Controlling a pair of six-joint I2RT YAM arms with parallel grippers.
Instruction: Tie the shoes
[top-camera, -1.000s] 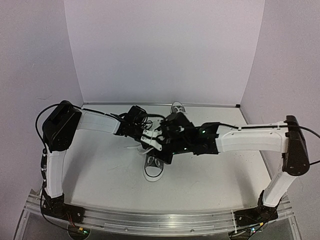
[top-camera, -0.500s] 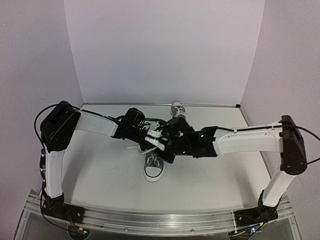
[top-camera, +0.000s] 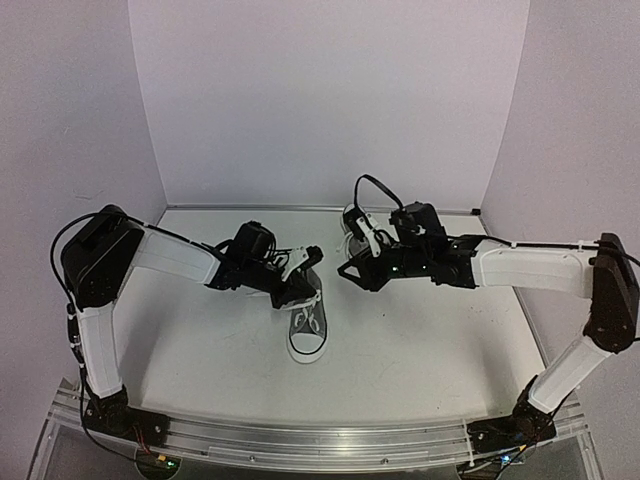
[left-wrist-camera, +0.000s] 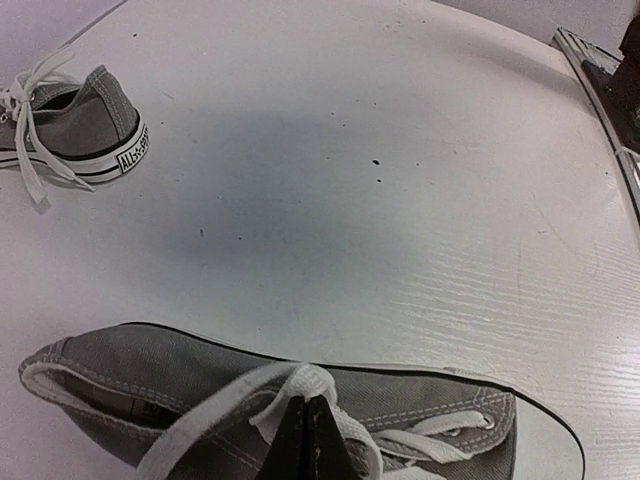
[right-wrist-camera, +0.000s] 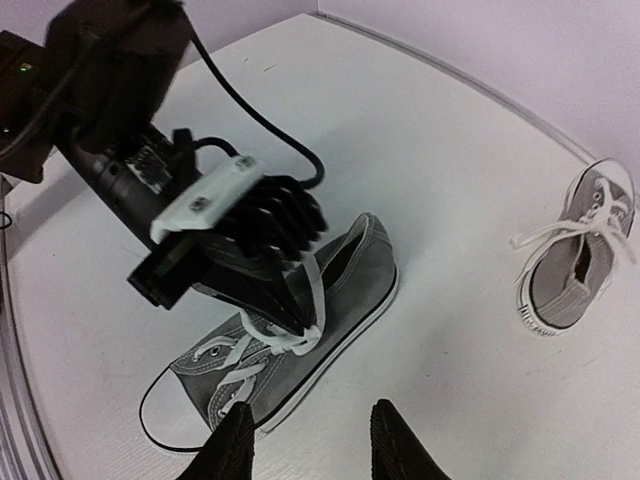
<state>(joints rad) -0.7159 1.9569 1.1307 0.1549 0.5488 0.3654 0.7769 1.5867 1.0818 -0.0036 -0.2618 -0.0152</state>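
At table centre: near shoe, far shoe well apart behind | left gripper clenched on white lace | right gripper released, empty | risk judged: thin pinch slips, or pull drags unpinned shoe.

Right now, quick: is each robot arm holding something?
Left end effector: closed, pinching the white lace of the near shoe.
Right end effector: open, holding nothing.
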